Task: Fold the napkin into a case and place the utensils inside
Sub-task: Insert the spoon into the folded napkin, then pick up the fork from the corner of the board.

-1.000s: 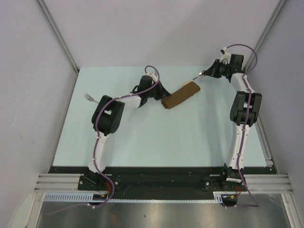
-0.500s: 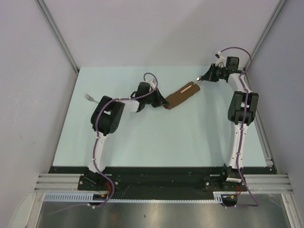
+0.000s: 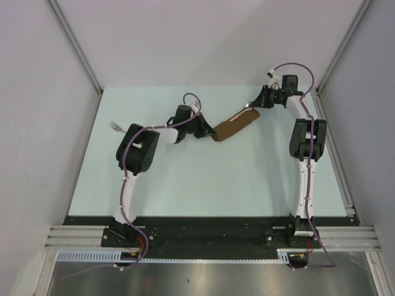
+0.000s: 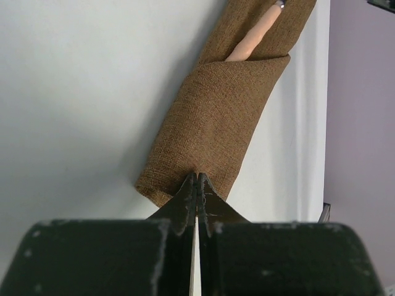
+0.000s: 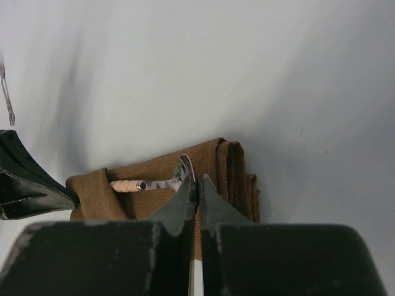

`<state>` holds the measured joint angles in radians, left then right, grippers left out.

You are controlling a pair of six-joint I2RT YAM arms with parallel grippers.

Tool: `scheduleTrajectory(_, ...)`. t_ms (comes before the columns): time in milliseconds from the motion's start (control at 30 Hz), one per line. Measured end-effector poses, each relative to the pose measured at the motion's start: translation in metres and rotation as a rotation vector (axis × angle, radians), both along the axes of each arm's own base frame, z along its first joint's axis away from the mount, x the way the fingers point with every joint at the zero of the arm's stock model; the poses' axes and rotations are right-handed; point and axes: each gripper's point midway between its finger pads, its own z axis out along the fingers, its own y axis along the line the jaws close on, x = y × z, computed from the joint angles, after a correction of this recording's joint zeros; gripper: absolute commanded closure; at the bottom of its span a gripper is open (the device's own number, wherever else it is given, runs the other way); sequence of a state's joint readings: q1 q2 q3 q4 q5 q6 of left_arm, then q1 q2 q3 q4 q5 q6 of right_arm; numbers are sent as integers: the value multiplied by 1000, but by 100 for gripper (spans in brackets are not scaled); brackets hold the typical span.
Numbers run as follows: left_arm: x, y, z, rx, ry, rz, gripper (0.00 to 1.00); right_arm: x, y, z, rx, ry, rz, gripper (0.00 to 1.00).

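The dark-brown case [image 3: 235,123] lies slantwise on the table's far middle. My left gripper [image 3: 207,131] is shut on its lower left end, with the tips pinching the cloth edge [image 4: 196,179]. In the left wrist view the case [image 4: 222,117] runs away from the fingers, and a tan handle [image 4: 252,42] goes into its pocket. My right gripper [image 3: 253,106] is shut on the spoon's shiny head [image 5: 184,170] at the case's upper right end. The spoon's tan handle [image 5: 125,184] lies inside the open fold of the case [image 5: 229,166]. A fork [image 3: 116,127] lies alone at the table's left.
The pale table [image 3: 203,179] has grey walls on three sides and a rail [image 3: 333,154] along its right edge. The fork also shows at the top left of the right wrist view [image 5: 6,92], with the left fingers [image 5: 28,185] at that view's left edge.
My right gripper has moved left and down with the spoon, sliding its handle into the case. My left gripper has shifted slightly at the case's lower end. The fork has not moved.
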<state>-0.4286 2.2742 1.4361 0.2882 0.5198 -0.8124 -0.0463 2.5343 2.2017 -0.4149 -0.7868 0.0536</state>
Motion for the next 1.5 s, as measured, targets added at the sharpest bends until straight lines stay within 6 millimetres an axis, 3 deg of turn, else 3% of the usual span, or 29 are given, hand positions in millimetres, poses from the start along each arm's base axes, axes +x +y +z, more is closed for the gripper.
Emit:
scheduleTrajectory(267,-2,-2,0,0,6,-3,100,-8,23,-12,23,56,25,100)
scheduleTrajectory(367,-3,-4,0,-4,13,-2,100,-10,26,-15,33,68,24,100)
scheduleTrajectory(567,-4,-6,0,-5,17,-2,100,-26,32,-43,50,151,16,100)
scheduleTrajectory(700,-5,-6,-1,-4,18,-3,100,-29,37,-45,67,161,13,97)
scheduleTrajectory(767,-5,-6,-1,-2,17,-2,98,-28,39,-43,70,154,13,87)
scheduleTrajectory(833,-4,-6,0,1,19,0,86,-28,40,-42,71,154,12,76)
scheduleTrajectory(867,-4,-6,0,3,15,-1,79,-28,41,-42,70,153,12,63)
scheduleTrajectory(900,-4,-6,0,6,12,-3,67,-28,41,-42,68,153,11,57)
scheduleTrajectory(967,-3,-5,2,11,2,-6,60,-29,43,-39,70,159,8,39)
scheduleTrajectory(1033,-5,-1,10,19,1,-3,44,-29,44,-32,64,162,3,32)
scheduleTrajectory(1100,-11,8,28,32,-8,-1,36,-27,45,-23,49,164,-7,26)
scheduleTrajectory(1200,-21,42,67,51,-19,62,33,-19,38,-5,5,145,-39,19)
scheduleTrajectory(1233,-22,62,79,74,-13,108,33,-14,34,3,-14,132,-55,0)
scheduleTrajectory(1267,-23,80,88,96,-10,149,32,-11,30,10,-35,121,-71,0)
scheduleTrajectory(1333,-18,136,102,194,18,315,29,-9,22,24,-81,106,-111,0)
scheduleTrajectory(1433,-17,218,99,351,90,550,30,-12,5,42,-162,99,-188,0)
scheduleTrajectory(1500,-26,277,82,474,191,701,31,-14,-7,58,-217,91,-256,0)
